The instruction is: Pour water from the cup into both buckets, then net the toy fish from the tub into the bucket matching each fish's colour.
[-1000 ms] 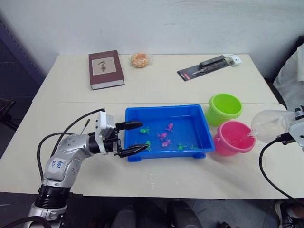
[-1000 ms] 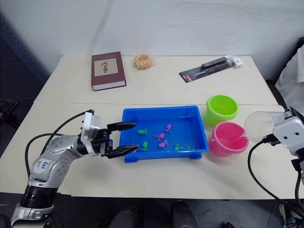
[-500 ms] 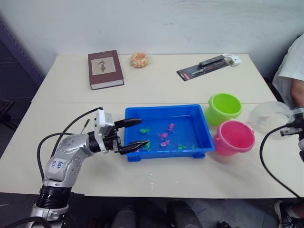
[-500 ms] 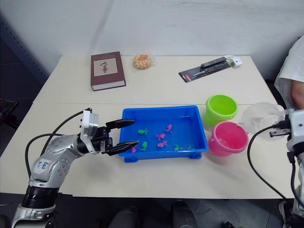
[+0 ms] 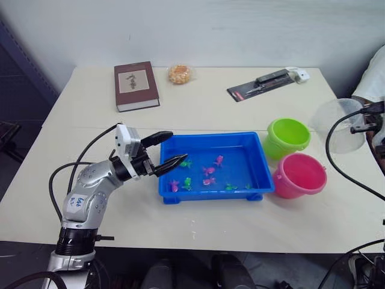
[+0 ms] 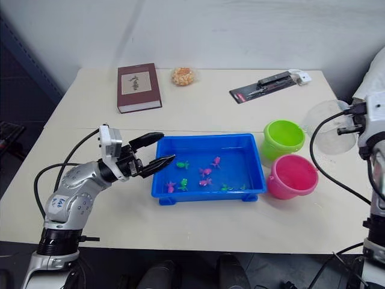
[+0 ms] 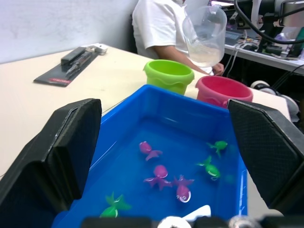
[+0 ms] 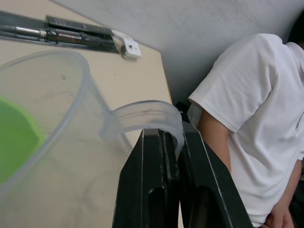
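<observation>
Head views: the blue tub point(image 5: 255, 158) sits mid-table with pink and green fish point(image 5: 209, 179) in it. The left gripper point(image 5: 166, 150) hovers at the tub's left rim, fingers spread. Right of the tub stand the green bucket point(image 5: 288, 136) and pink bucket point(image 5: 299, 175); beyond them the cup point(image 5: 338, 123) hangs in the air.

Left wrist view: spread fingers point(image 7: 61, 142) frame the tub.

Right wrist view: the right gripper point(image 8: 178, 142) pinches the cup's handle point(image 8: 142, 116); a person point(image 8: 247, 99) is beside it.

Bright, even light; soft shadows
</observation>
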Controlling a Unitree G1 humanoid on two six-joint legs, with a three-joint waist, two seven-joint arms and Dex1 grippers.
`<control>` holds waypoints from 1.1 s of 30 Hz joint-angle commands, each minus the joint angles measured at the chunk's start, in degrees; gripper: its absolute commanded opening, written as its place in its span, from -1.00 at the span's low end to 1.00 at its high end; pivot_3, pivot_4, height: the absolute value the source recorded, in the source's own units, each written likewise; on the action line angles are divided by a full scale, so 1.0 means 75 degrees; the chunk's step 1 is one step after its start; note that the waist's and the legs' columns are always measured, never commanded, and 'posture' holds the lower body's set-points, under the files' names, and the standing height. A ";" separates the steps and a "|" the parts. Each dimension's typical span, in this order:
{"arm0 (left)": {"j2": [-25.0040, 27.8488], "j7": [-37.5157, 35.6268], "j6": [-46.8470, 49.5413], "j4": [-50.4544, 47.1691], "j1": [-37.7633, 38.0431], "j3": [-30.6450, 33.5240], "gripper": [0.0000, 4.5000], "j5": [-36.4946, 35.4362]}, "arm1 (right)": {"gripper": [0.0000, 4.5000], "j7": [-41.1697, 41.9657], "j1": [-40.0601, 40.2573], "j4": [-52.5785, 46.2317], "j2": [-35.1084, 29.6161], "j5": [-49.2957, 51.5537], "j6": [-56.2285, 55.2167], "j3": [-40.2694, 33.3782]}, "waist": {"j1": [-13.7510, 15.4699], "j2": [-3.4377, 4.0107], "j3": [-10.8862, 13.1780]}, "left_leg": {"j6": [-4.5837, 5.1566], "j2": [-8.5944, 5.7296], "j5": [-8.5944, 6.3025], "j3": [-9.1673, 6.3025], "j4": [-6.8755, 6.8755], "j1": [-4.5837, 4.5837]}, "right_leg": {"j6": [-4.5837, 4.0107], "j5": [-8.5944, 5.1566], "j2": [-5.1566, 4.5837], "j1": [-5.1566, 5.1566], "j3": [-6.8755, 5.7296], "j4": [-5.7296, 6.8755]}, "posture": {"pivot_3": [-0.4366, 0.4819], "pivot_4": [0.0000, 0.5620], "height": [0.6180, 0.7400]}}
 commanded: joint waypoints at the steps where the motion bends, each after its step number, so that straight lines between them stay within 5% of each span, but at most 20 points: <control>1: -0.0015 0.0073 -0.0178 -0.0208 -0.0041 0.0109 1.00 0.0057 | -0.97 -0.0254 -0.0283 0.0259 -0.0361 -0.0611 -0.0949 0.0330 | -0.0002 0.0000 0.0000 | 0.0001 -0.0001 0.0001 0.0000 0.0001 -0.0002 | 0.0000 0.0000 -0.0001 -0.0002 0.0000 0.0000 | -0.05 -0.47 1.00; 16: -0.0003 0.0126 -0.0183 -0.0528 0.0131 -0.0105 1.00 0.0237 | -0.97 -0.1114 -0.0783 0.1466 -0.0681 -0.2770 -0.3214 0.1914 | -0.0019 0.0000 0.0000 | 0.0000 -0.0004 0.0004 0.0003 0.0011 0.0000 | 0.0000 0.0000 -0.0003 -0.0002 0.0002 0.0000 | -0.05 -0.47 1.00; 33: -0.0049 0.0036 -0.0340 -0.0517 0.0239 -0.0089 1.00 0.0252 | -0.97 -0.1894 -0.0663 0.1696 -0.0709 -0.3914 -0.4128 0.2144 | -0.0027 0.0000 0.0000 | 0.0000 -0.0003 0.0004 0.0003 0.0023 0.0000 | 0.0000 0.0000 -0.0001 -0.0002 0.0002 0.0015 | -0.05 -0.47 1.00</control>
